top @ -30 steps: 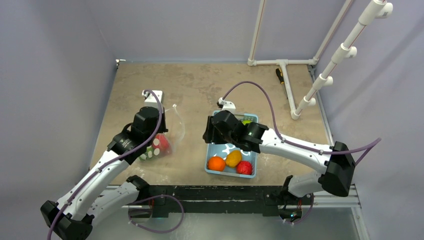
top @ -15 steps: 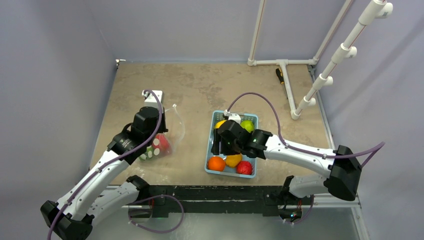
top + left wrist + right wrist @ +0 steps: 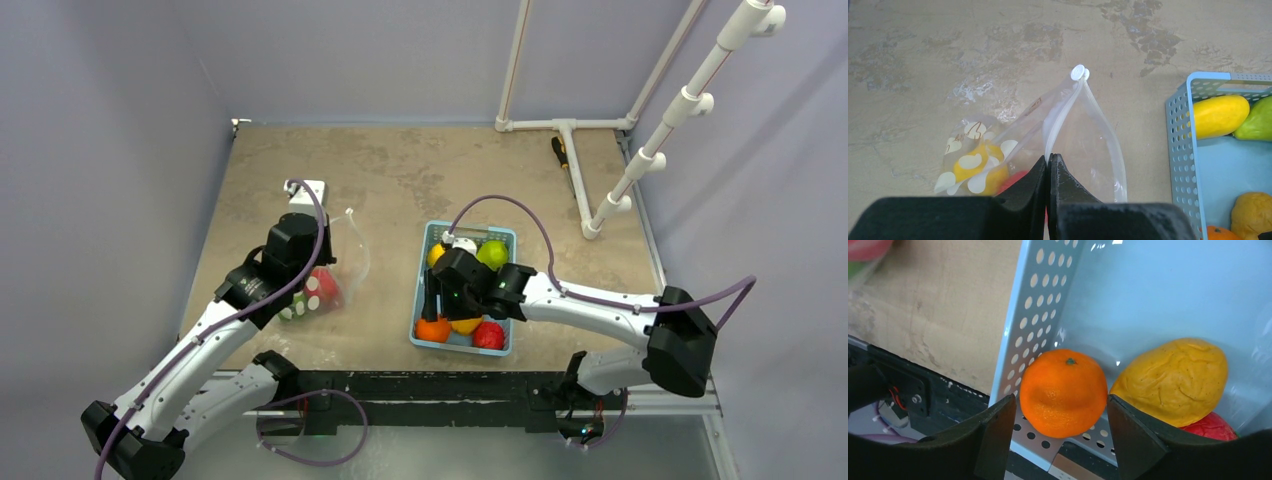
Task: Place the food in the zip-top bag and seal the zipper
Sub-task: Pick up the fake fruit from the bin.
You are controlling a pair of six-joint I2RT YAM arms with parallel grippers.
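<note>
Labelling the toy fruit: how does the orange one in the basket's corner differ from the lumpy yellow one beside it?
The orange fruit is round, finely dimpled, with a green stem dot; the yellow fruit is oval and wrinkled. The orange fruit sits between the right fingers, by the perforated wall; the yellow fruit lies outside them. Both are in the light-blue basket.

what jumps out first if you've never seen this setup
The orange fruit in the near-left corner of the light-blue basket, framed by the open right gripper. To its left, the left gripper pinches the mouth edge of the dotted zip-top bag, yellow food inside.
</note>
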